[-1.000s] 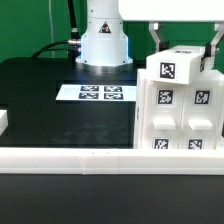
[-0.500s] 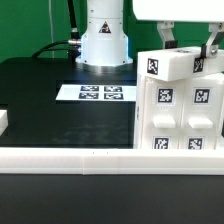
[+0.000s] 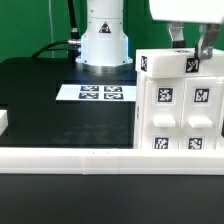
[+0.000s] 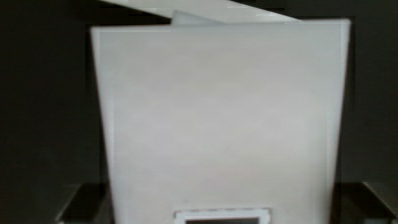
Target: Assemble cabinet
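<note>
The cabinet (image 3: 180, 100) stands upright on the black worktop (image 3: 60, 110) at the exterior view's right, its front face showing several square black-and-white tags and raised panels. A white block (image 3: 185, 62) with a tag on its face sits at the top of the cabinet, level with its upper edge. The gripper (image 3: 193, 45) comes down from above onto this block, one dark finger at each side of it; the fingers seem to be clamped on the block, though the contact itself is too small to make out for certain. In the wrist view a broad white surface (image 4: 214, 115) fills the middle of the picture, with a second white edge angled behind it. The marker board (image 3: 101, 94) lies flat on the worktop near the robot base (image 3: 104, 40), its right end reaching the cabinet's left edge in the view. A long white rail (image 3: 90, 157) runs across the front of the worktop.
</note>
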`<state>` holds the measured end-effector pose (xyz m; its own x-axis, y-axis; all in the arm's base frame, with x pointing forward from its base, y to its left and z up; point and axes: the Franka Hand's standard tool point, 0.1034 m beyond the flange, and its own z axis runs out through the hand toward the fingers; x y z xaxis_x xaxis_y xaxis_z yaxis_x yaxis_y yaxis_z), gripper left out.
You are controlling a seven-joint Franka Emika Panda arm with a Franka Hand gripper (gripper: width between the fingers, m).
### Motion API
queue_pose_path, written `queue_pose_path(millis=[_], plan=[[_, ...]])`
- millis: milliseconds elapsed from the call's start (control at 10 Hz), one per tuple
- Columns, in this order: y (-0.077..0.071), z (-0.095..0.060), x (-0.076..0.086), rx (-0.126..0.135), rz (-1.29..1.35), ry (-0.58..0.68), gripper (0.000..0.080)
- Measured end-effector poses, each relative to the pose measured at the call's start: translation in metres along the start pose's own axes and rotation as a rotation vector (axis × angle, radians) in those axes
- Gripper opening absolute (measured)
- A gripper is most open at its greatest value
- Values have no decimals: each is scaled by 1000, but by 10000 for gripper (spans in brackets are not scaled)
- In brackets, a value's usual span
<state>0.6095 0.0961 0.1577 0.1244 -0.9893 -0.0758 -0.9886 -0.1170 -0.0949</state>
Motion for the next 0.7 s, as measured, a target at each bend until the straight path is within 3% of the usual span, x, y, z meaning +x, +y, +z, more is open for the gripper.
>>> queue_pose_path(millis=[300,600,700], plan=[[-1,0,0,3,171,-7,562],[-1,0,-1,2,155,-9,563],[0,0,-2,2,149,-9,720]])
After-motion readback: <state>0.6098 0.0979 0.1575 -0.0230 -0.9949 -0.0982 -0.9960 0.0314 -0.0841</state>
